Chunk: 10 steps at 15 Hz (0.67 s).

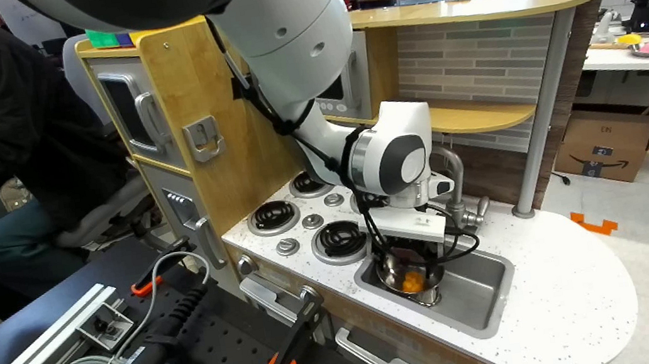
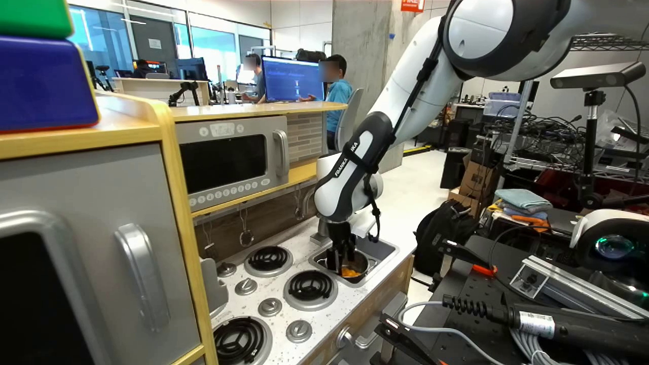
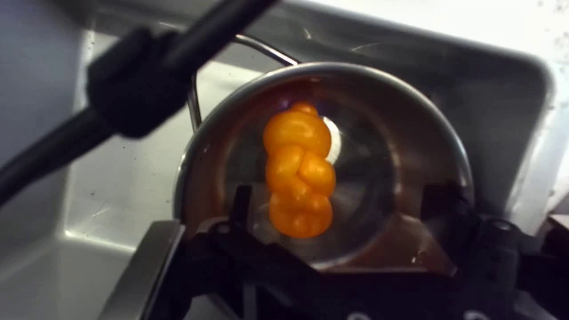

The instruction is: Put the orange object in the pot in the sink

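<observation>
The orange object [image 3: 300,173] is a lumpy, shiny toy lying on the bottom of the pot. It also shows in both exterior views [image 1: 413,282] [image 2: 350,272]. The round silver pot [image 3: 338,66] stands in the sink; it shows in both exterior views [image 1: 426,298] [image 2: 361,260]. The rectangular metal sink [image 1: 479,287] is set in the white countertop. My gripper [image 3: 343,202] points down over the pot with its fingers spread wide and nothing held. In the wrist view its left finger is close to the orange object, and its right finger is near the pot's right wall.
A curved faucet [image 1: 456,176] rises behind the sink, close to the wrist. Black stove burners [image 1: 341,240] and knobs [image 1: 287,247] lie beside the sink. A wooden shelf [image 1: 474,116] and grey post [image 1: 549,106] stand behind. A dark cable [image 3: 146,80] crosses the wrist view.
</observation>
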### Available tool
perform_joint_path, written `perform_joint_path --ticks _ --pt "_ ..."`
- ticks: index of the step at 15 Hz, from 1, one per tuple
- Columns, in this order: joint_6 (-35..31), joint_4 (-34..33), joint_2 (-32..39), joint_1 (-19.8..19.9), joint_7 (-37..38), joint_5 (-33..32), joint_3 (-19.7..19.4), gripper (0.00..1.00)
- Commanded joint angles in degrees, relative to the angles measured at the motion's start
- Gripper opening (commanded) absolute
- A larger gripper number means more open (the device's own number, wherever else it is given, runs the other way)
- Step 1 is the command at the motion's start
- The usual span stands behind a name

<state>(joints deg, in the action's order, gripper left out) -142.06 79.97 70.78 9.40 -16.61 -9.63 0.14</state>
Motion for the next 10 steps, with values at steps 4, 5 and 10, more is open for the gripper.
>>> perform_joint_path --ticks 4,5,10 --pt "3.06 18.34 -17.73 -2.17 -3.04 -2.87 -1.35 1.00" --pt "2.29 20.99 -20.31 -2.14 -3.28 -3.43 -1.34 1.00" --pt "7.37 31.33 -32.57 -0.17 -10.46 -4.29 1.28 1.00"
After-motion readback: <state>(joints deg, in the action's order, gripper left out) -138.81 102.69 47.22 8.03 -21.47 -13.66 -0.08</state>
